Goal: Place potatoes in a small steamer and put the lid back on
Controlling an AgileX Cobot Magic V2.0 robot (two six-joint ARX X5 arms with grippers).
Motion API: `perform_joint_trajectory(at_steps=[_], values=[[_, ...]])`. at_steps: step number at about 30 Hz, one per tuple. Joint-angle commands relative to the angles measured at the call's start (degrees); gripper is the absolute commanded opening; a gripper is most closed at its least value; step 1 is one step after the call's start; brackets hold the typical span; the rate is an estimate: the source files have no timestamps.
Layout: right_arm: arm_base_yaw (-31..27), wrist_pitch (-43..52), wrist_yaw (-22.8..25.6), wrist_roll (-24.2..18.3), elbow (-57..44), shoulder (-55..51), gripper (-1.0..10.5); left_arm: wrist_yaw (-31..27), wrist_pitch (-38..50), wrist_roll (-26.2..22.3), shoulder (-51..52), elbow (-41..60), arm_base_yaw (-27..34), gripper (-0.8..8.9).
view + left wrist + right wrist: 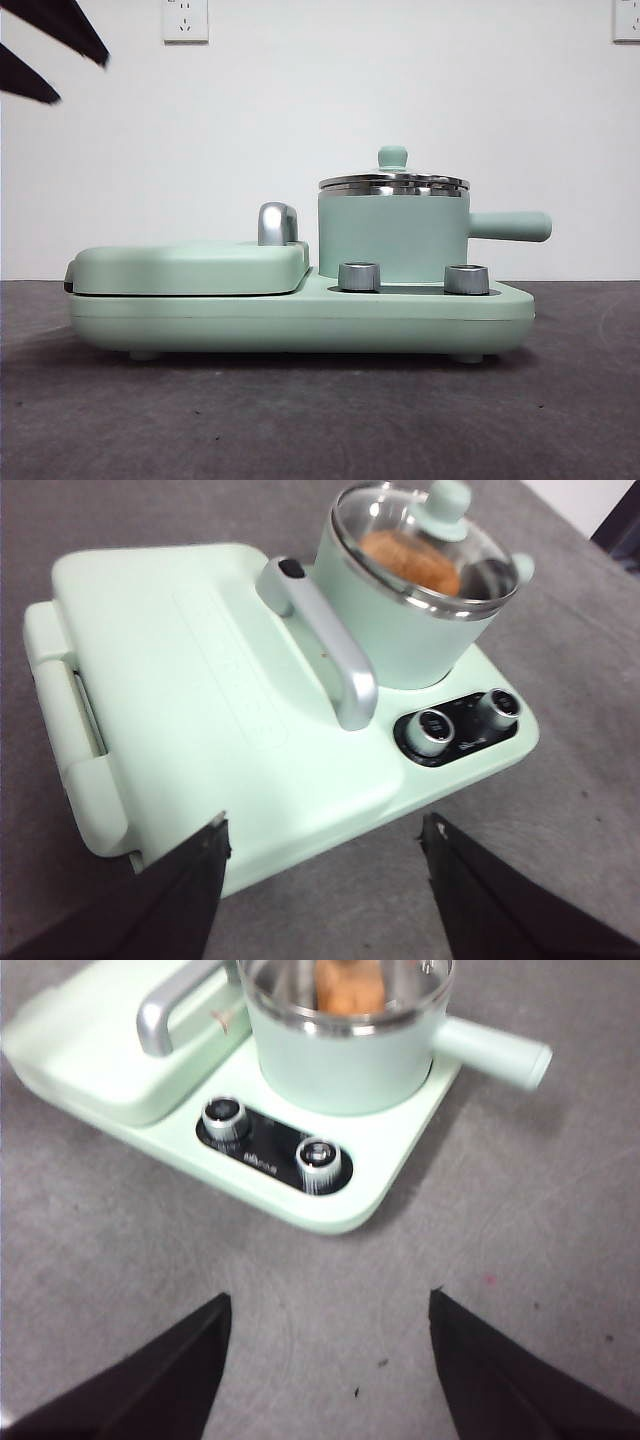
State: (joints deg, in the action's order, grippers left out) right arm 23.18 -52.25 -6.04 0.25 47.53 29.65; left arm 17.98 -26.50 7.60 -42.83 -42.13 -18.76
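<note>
The mint-green small steamer point(392, 238) stands on the right half of the appliance base, its straight handle point(510, 226) pointing right. The glass lid point(393, 182) with its green knob point(447, 500) sits on the pot's steel rim. Through the glass the orange-brown potato point(410, 563) lies inside the pot, also seen as the potato point(350, 987) in the right wrist view. My left gripper point(325, 875) hangs open above the flat grill side, holding nothing. Over the table in front of the knobs, my right gripper point(328, 1350) is open and holds nothing.
The closed hinged grill plate point(190, 268) with a chrome handle point(335, 655) takes the base's left half. Two steel dials point(360, 277) point(466, 279) sit on the front of the base point(300, 325). Black arm tips point(50, 45) show at the upper left corner. Grey table all around.
</note>
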Motion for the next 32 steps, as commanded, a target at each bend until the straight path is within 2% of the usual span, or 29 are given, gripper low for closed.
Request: perform_joint_trajectory(at_steps=[1,2,3,4,5,6,22,23,25,29,32], values=[[0.3,0.0,-0.1,0.6,0.4,0.0,3.0,0.0,-2.1,0.6,1.9,-0.2,0.0,3.06],[0.3,-0.2,-0.1,0.6,0.4,0.0,2.9,0.1,-2.6,0.9,2.6,-0.3,0.0,2.96],[0.3,-0.3,-0.1,0.7,0.4,0.1,1.8,0.1,-3.1,0.8,3.5,-0.3,-0.1,2.07],[0.3,-0.3,-0.1,0.9,0.4,0.1,-0.2,0.1,-3.8,0.5,4.2,-0.3,-0.1,0.24],[0.3,-0.1,0.0,0.7,0.4,0.1,0.3,0.0,-4.2,0.5,5.0,-0.3,-0.1,0.32],[0.3,0.2,0.0,0.7,0.4,0.1,0.2,0.0,-4.2,-0.1,5.5,-0.3,-0.1,0.03],[0.3,0.1,0.1,0.8,0.4,0.1,0.2,0.0,-5.2,0.0,10.4,-0.3,-0.1,0.06],[0.3,0.1,0.1,0.8,0.5,0.1,0.2,0.0,-5.3,-0.5,10.5,-0.2,-0.2,0.06],[0.2,0.1,0.1,0.8,0.5,0.1,0.2,-0.3,-5.6,-7.1,11.5,0.0,0.2,0.06],[0.3,0.1,0.1,0.8,0.5,0.1,0.2,-1.0,-2.5,-8.3,16.1,5.2,2.5,0.06],[0.3,0.1,0.1,0.8,0.5,0.1,0.2,-4.0,3.2,-8.2,21.3,12.8,5.6,0.06]])
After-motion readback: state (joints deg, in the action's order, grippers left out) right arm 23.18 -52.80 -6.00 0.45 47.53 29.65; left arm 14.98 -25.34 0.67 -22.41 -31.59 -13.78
